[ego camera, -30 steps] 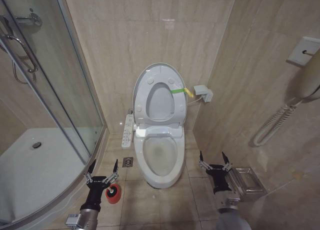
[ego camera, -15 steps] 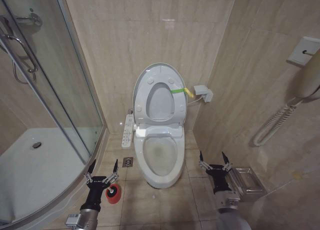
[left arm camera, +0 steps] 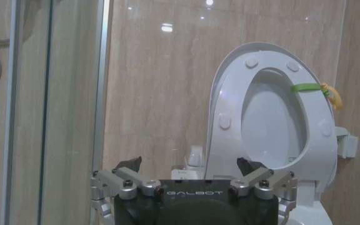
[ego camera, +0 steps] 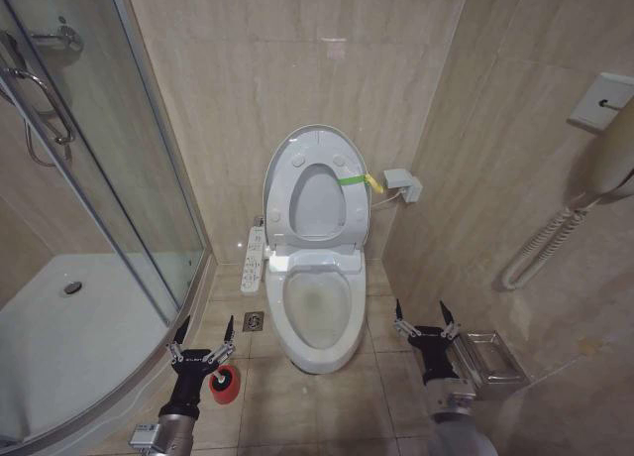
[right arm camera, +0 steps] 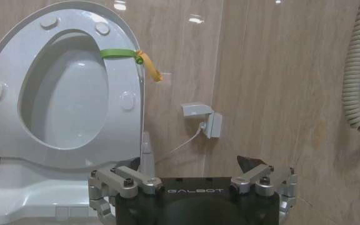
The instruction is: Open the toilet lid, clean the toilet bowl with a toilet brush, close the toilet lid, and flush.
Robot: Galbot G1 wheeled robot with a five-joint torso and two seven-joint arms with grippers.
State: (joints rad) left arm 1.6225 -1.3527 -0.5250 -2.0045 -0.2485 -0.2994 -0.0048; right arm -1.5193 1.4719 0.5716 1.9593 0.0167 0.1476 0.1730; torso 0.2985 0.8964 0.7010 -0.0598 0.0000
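One glossy white toilet lid (ego camera: 315, 144) stands raised, green-yellow tab at edge.

toilet brush (ego camera: 225, 384) partly behind left pincer (ego camera: 204, 330)

Toilet bowl (ego camera: 317, 312) sits centre against the back wall, toilet lid (ego camera: 317, 193) upright behind it. Button panel (ego camera: 254, 259) on the bowl's left side. Shower stall (ego camera: 79, 278) far left. Toilet brush (ego camera: 226, 384) on the floor left of the bowl, just beside left claw (ego camera: 202, 333). Right claw (ego camera: 422, 312) right of the bowl, metal-framed tray (ego camera: 490, 359) beside it.
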